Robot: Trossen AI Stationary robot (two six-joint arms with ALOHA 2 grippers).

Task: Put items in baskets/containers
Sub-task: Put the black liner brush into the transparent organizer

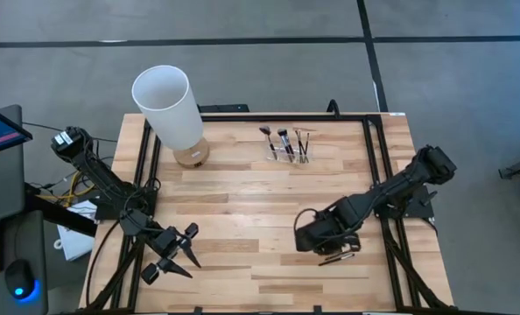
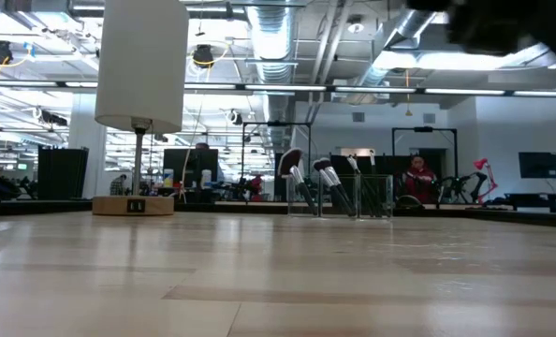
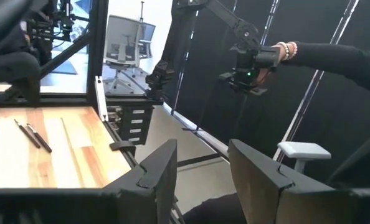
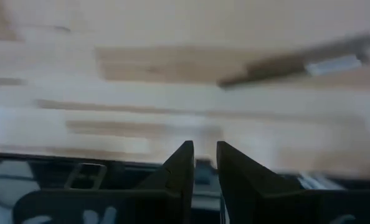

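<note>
Right tool point(image 1: 332, 249), its two tips set a narrow gap apart and gripping nothing visible, hovers low over the loose brushes point(image 1: 338, 256) at the tabletop's point(image 1: 242, 201) near right edge, so it should straddle one handle squarely before pinching, with the clear holder point(image 1: 288, 150) far across and the left tool point(image 1: 183, 254) waiting open.

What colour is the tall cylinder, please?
White cylinder on a wooden base, clearest in the high view.

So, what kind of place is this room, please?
Probably a robotics lab or large workshop: bare ceiling ducts and strip lights overhead, more black frame rigs behind the wooden table, and an office chair nearby.
</note>
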